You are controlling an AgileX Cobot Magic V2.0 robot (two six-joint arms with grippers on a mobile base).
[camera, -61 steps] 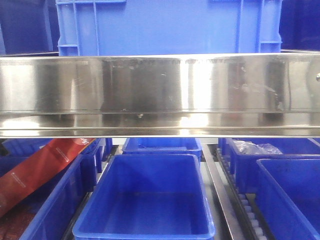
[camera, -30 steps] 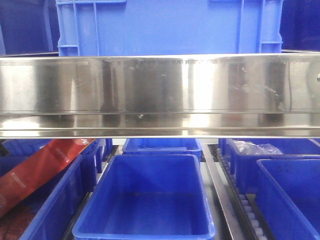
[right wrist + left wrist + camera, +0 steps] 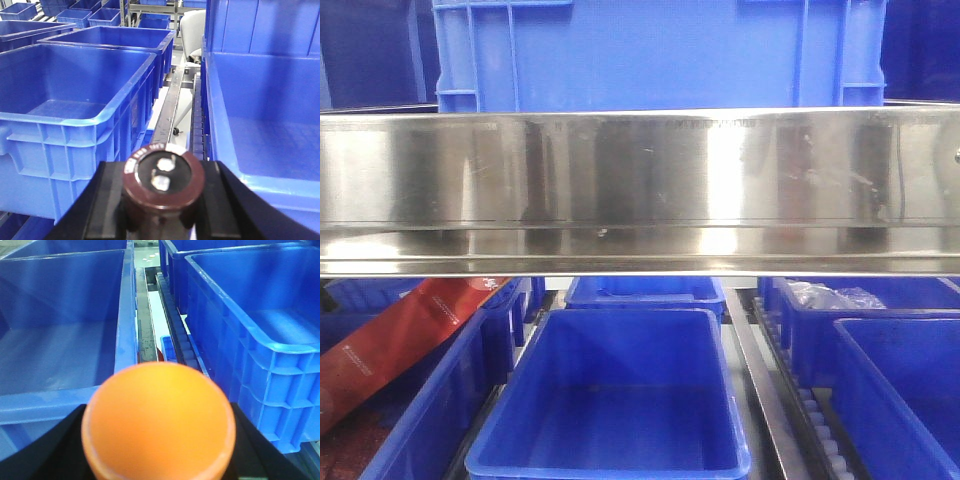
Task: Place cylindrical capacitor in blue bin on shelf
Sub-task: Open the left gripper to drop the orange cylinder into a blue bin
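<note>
My right gripper (image 3: 164, 202) is shut on a dark brown cylindrical capacitor (image 3: 164, 175). Its terminal end faces the camera, and it hangs over the roller track between two blue bins. An empty blue bin (image 3: 75, 117) lies to its left and another (image 3: 225, 150) to its right. My left gripper (image 3: 158, 445) is shut on an orange round-ended object (image 3: 158, 415), above the gap between a blue bin (image 3: 125, 340) on the left and one (image 3: 235, 325) on the right. In the front view the shiny steel shelf rail (image 3: 640, 185) spans the frame above an empty blue bin (image 3: 610, 465). Neither gripper shows there.
A large blue crate (image 3: 650, 50) stands on the upper tier. A red packet (image 3: 400, 335) leans in the lower left bin. A clear plastic bag (image 3: 830, 295) lies in a bin at the right. Roller tracks (image 3: 815, 420) run between the bins. More bins stand beyond (image 3: 90, 15).
Only the reflections on the steel rail have shifted slightly. The bins in the front view have not moved.
</note>
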